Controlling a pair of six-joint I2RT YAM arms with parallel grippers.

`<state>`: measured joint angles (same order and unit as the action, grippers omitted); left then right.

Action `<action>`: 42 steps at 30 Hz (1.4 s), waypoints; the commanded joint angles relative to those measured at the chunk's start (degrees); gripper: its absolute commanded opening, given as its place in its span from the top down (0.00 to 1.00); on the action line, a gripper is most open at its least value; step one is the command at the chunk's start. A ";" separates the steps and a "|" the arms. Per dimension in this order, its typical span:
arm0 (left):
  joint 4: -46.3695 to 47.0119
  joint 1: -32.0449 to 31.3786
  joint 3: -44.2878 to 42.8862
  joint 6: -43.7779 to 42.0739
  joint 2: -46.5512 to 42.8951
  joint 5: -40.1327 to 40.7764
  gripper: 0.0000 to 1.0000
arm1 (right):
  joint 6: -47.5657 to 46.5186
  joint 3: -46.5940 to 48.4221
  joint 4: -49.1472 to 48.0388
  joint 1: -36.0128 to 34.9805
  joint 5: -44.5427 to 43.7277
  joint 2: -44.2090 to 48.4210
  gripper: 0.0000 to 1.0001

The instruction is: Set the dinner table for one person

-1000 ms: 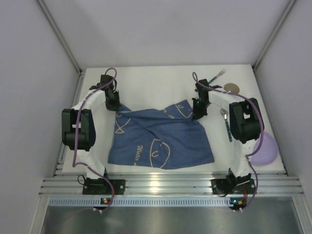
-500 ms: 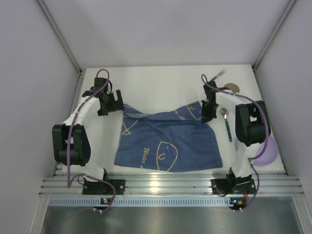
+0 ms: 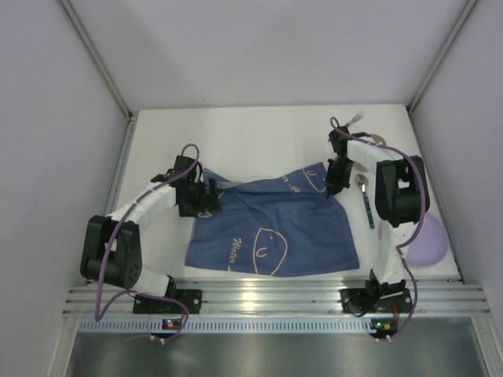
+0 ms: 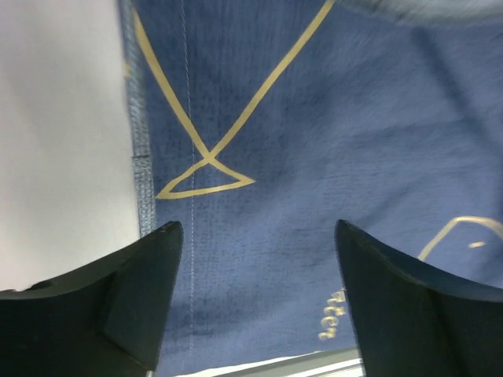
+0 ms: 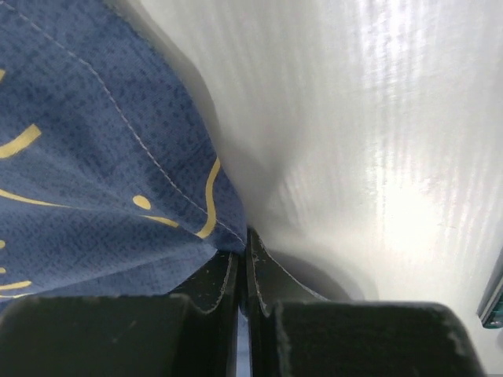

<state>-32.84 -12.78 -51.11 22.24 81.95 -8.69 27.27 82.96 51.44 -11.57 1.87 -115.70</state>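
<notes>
Holding one corner of a blue cloth (image 3: 271,228) on the white dinner table (image 3: 251,133)

At the left, the left gripper (image 3: 206,198) hangs over the cloth's left edge, jaws spread wide with nothing between them. Its wrist camera shows blue fabric with pale line drawings below and bare table beside the hem. The cloth lies rumpled across the middle of the table, near the front rail. At its far right corner, the right gripper (image 3: 334,182) is pinched tight on the fabric. Further right lie a teal-handled utensil (image 3: 368,204), a brown round disc (image 3: 376,141) and, at the table's edge, a lilac bowl (image 3: 428,239).
</notes>
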 commanded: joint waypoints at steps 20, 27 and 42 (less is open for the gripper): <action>-17.16 -4.54 -9.09 6.94 6.82 18.62 1.00 | 1.13 0.62 -4.68 3.58 -2.13 1.35 1.00; -14.71 -4.54 -6.72 7.82 6.29 17.65 0.73 | -1.86 1.94 -4.77 2.70 -0.11 2.85 0.54; -18.75 -4.71 -14.28 10.98 -1.26 18.80 0.02 | -7.13 11.42 -1.79 -2.14 -15.89 28.78 0.12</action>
<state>-50.22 -17.56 -63.11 32.27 83.24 9.15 22.13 89.82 49.08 -14.35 -3.64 -91.53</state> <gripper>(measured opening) 0.982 0.870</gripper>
